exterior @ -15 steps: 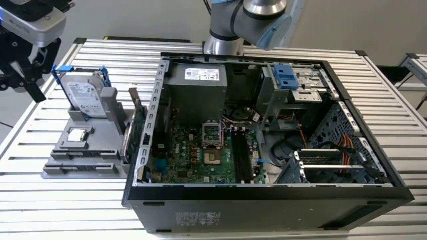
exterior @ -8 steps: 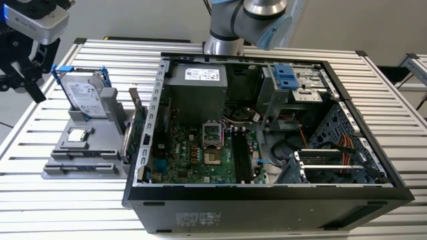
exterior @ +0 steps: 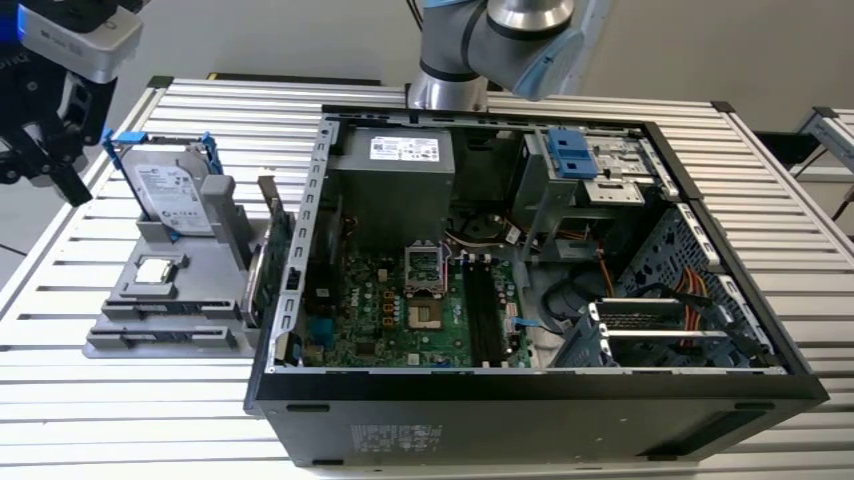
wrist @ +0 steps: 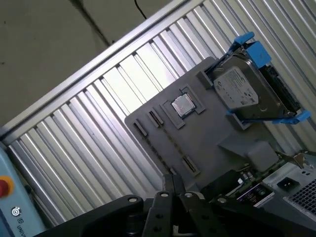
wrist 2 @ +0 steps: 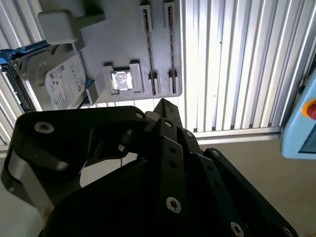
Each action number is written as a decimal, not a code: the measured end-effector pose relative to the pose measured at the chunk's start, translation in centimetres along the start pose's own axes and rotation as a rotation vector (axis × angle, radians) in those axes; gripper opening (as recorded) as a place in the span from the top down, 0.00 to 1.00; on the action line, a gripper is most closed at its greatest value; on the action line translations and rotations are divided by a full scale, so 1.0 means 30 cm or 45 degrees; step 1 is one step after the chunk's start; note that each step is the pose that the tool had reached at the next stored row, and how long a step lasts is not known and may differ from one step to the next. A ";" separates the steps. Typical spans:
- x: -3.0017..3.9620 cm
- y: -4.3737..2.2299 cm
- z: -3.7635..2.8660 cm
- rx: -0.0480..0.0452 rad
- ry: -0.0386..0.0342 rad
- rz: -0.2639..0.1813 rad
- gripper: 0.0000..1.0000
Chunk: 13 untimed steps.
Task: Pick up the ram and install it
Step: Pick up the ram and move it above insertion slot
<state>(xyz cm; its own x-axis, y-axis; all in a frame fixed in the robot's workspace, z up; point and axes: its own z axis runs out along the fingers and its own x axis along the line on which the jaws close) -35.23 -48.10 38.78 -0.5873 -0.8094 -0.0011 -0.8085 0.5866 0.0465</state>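
Gripper (exterior: 40,175) is black and angular. It hangs above the table's (exterior: 134,110) edge at the exterior view's left, well apart from the case (exterior: 534,400). In both wrist views its tips (wrist: 173,180) meet, closed on nothing.

Table is ribbed aluminium slats. The holder (exterior: 160,300) is matte grey plastic and carries a silver drive (exterior: 167,190) in a blue frame plus a small square shiny chip (exterior: 158,270).

Ram (exterior: 278,265) looks like a thin board standing on edge in one of the holder's long slots, but another thin board stands just beside it, so I can't tell for sure which is which.

The exterior view shows the open black case with its green motherboard and orange cables. The second wrist view shows the holder's two long narrow slots (wrist 2: 158,49) from above. Both wrist views catch a light-blue box with a red button (wrist: 5,185) off the table's edge.
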 end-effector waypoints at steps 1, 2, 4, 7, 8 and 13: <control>0.000 0.000 0.000 0.000 0.0006 -0.012 1.00; 0.000 0.000 0.000 0.000 0.0012 -0.026 1.00; 0.000 0.000 0.000 0.000 0.0026 -0.055 1.00; 0.000 0.000 0.000 0.000 0.0045 -0.094 1.00; 0.000 0.000 0.000 0.000 0.0051 -0.107 1.00; 0.000 0.000 0.000 0.000 0.0084 -0.172 1.00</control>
<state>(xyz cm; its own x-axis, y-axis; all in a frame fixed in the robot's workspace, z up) -35.23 -48.11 38.77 -0.4728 -0.8812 -0.0008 -0.8802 0.4723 0.0463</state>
